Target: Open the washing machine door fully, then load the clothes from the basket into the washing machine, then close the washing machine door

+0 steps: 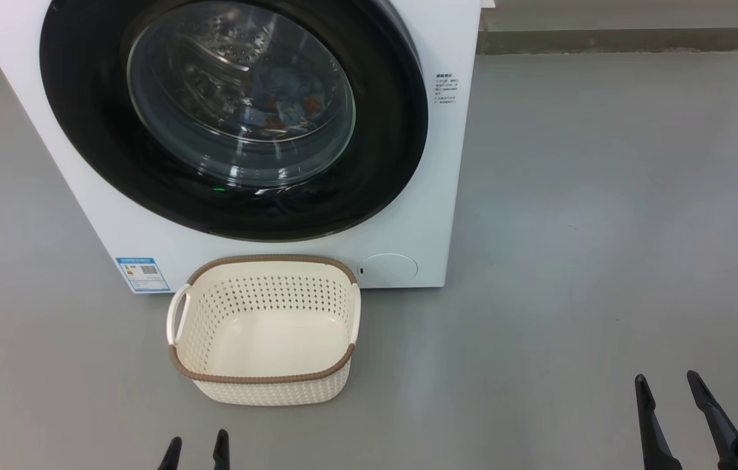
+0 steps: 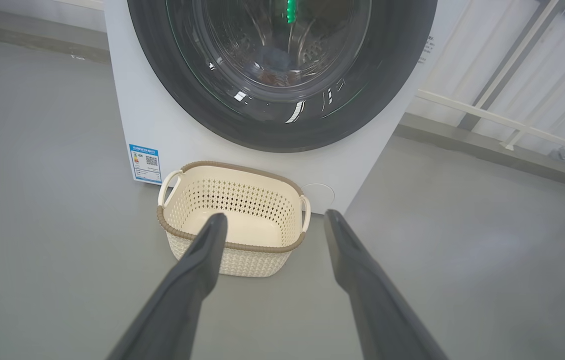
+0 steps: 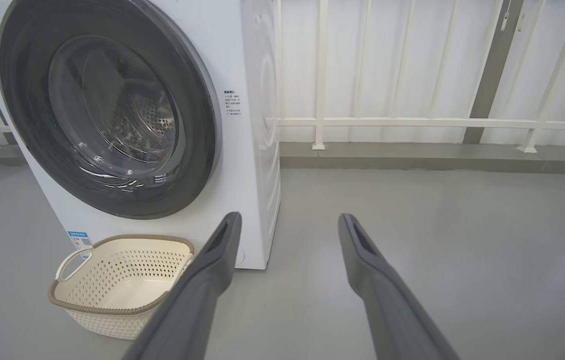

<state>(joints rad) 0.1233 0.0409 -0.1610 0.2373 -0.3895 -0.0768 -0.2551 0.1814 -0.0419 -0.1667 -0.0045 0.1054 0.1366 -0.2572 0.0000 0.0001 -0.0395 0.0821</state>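
Lying inside washing machine, clothes; basket before it.

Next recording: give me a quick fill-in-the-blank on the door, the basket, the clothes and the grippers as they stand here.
1. The washing machine door is ____.
2. The basket holds nothing; it is ____.
3. The clothes lie ____ the washing machine, seen through the door's glass.
4. The left gripper and the right gripper both have their jaws ____.

Missing words: shut; empty; inside; open.
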